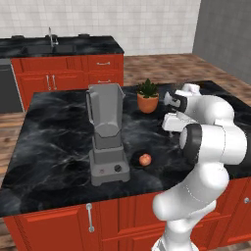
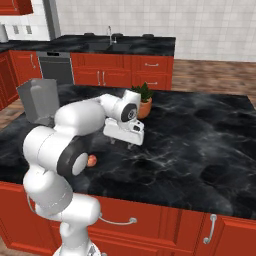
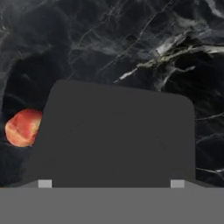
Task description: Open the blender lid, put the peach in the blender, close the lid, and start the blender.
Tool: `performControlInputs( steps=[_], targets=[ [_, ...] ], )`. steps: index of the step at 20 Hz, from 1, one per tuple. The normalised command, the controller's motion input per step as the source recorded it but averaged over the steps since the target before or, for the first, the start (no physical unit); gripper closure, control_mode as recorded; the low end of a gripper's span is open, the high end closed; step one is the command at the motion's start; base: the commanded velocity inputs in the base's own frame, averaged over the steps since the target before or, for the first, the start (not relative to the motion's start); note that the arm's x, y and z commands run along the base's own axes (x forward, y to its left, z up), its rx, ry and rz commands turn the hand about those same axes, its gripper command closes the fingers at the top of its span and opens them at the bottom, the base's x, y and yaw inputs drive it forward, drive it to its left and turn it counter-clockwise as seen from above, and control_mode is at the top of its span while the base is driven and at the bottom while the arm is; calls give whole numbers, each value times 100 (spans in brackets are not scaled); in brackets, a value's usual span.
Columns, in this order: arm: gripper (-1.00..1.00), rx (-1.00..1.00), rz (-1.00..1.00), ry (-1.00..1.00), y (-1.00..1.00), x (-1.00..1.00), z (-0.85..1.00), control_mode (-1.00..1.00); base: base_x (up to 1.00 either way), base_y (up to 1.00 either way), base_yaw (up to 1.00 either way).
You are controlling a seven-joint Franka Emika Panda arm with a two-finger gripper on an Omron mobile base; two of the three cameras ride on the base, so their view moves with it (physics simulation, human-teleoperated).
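Observation:
The blender [image 1: 107, 132] stands on the black island counter with its jar open at the top; it also shows at the left edge, blender [image 2: 39, 100]. My gripper [image 3: 111, 183] is shut on the blender lid [image 3: 118, 135], a flat dark grey squarish cap spanning the gap between the fingers. The gripper [image 2: 122, 142] hangs low over the counter to the right of the blender, pointing down. The peach [image 1: 145, 159] lies on the counter beside the blender's base. It appears as the peach [image 3: 22, 127] left of the held lid and as the peach [image 2: 92, 160] partly behind my arm.
A terracotta pot with a green plant [image 1: 147, 102] stands behind the gripper on the island counter [image 1: 49, 147]. Bare black marble stretches to the right of the gripper. Red cabinets and a sink counter [image 1: 59, 46] line the back wall.

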Motion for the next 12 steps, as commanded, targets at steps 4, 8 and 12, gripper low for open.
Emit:
performControlInputs(
  steps=[4,8,12],
  targets=[
    [100,-4,0,0,0,8,-76,-100,0,0,0],
    [100,-7,0,-10,14,18,-89,-100,0,0,0],
    [100,-1,0,-20,25,0,-67,-100,0,0,0]
  ],
)
